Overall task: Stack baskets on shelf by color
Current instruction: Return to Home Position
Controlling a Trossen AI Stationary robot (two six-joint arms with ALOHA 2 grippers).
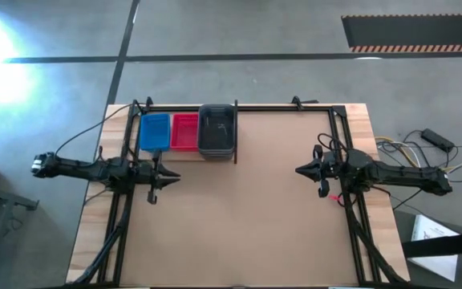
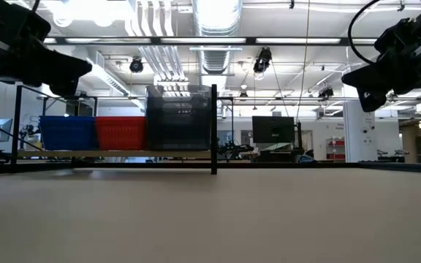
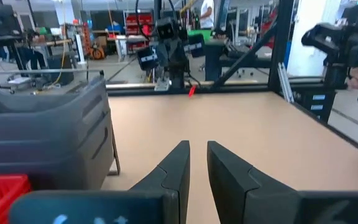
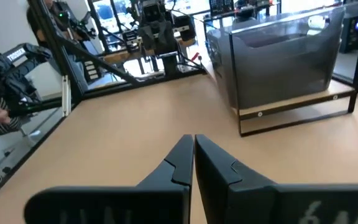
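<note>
Now baskets [image 1: 187,132] on shelf [image 1: 186,152], beyond left gripper [image 1: 170,178]

a brown tabletop [image 1: 247,209] (bare across its middle), cables [image 1: 423,148] on the grey floor [image 1: 239,80] beside it.

My high camera looks straight down on the whole table [image 1: 239,209]. My low camera sits at tabletop height, facing level across to the shelf [image 2: 115,154] and the room behind. Each wrist camera looks forward past its own fingers, low over the tabletop; both catch the dark grey basket [image 3: 42,134] and the opposite arm.
</note>
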